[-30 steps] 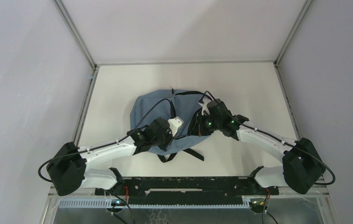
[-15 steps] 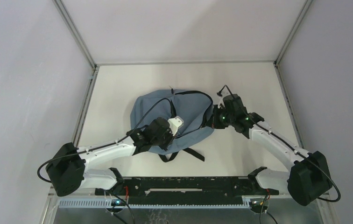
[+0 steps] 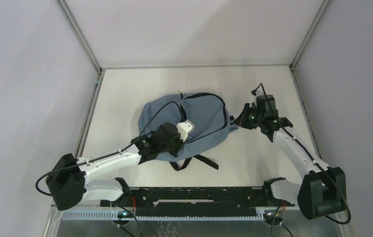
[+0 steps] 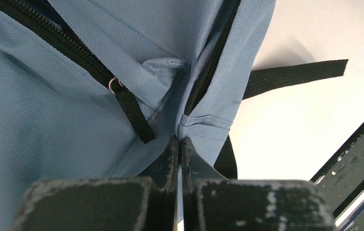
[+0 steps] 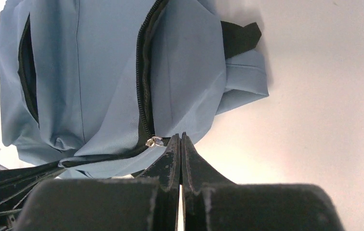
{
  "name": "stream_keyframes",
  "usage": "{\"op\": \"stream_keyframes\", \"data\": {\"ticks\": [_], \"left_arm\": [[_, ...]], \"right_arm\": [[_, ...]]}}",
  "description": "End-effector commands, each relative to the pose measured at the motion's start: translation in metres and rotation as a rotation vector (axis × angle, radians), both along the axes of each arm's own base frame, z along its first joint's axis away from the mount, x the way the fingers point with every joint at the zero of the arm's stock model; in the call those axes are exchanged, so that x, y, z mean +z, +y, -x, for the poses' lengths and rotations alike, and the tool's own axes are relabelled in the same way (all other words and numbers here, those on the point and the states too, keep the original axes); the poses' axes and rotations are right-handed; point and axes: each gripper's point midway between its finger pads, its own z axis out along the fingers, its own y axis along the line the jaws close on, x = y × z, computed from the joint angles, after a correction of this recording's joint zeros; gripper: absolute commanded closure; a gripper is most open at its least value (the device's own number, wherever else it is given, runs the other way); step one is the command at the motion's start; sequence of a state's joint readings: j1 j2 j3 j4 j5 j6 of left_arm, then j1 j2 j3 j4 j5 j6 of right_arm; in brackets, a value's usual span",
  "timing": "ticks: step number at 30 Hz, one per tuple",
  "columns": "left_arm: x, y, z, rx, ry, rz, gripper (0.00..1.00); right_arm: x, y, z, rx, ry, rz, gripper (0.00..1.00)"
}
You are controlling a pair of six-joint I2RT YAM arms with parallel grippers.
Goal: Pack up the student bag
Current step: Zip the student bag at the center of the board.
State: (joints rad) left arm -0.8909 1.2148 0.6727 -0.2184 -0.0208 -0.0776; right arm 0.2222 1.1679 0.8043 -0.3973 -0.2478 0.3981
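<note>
The left gripper (image 4: pixel 177 140) is clamped tight on a fold of the student bag (image 4: pixel 50 110) right at its fingertips, likely anchoring the fabric. A black strap (image 4: pixel 293 73) trails beyond, off to its right. The right gripper (image 5: pixel 180 138), jaws pressed together, apparently nips the zip slider (image 5: pixel 156 141) touching its tips on the left. The zip (image 5: pixel 143 77) runs away ahead across the bag, which suggests a closing pull.

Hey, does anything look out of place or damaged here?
Nothing spilled or damaged. The backpack lies skewed and rumpled, pinched at its near edge by the left gripper, while the right gripper seems to grip its zip pull.
</note>
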Motion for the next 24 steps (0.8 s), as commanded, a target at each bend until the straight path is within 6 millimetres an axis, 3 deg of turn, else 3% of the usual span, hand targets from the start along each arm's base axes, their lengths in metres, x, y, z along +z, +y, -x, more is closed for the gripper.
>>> {"op": "stream_keyframes", "data": {"ticks": [1,4,9,11,16,19,24], "left_arm": [[0.014,0.008,-0.004,0.001,-0.017,-0.044,1.00],[0.038,-0.008,-0.002,-0.081,-0.032,0.005,0.96],[0.097,-0.041,-0.007,-0.182,-0.162,0.088,0.63],[0.112,-0.059,-0.007,-0.213,-0.195,0.146,0.57],[0.120,-0.110,-0.009,-0.241,-0.144,0.271,0.48],[0.118,-0.135,-0.017,-0.209,-0.100,0.277,0.35],[0.112,-0.171,-0.020,-0.211,-0.105,0.258,0.35]], "right_arm": [[0.021,-0.014,-0.025,-0.046,-0.130,0.006,1.00],[0.037,0.002,-0.016,0.016,-0.164,-0.041,1.00],[0.053,0.034,0.006,0.120,-0.157,-0.141,1.00],[0.054,0.042,0.013,0.148,-0.135,-0.173,1.00],[0.055,0.042,0.015,0.139,-0.133,-0.175,1.00],[0.058,0.041,0.016,0.139,-0.142,-0.181,1.00],[0.060,0.041,0.018,0.142,-0.138,-0.192,1.00]]}}
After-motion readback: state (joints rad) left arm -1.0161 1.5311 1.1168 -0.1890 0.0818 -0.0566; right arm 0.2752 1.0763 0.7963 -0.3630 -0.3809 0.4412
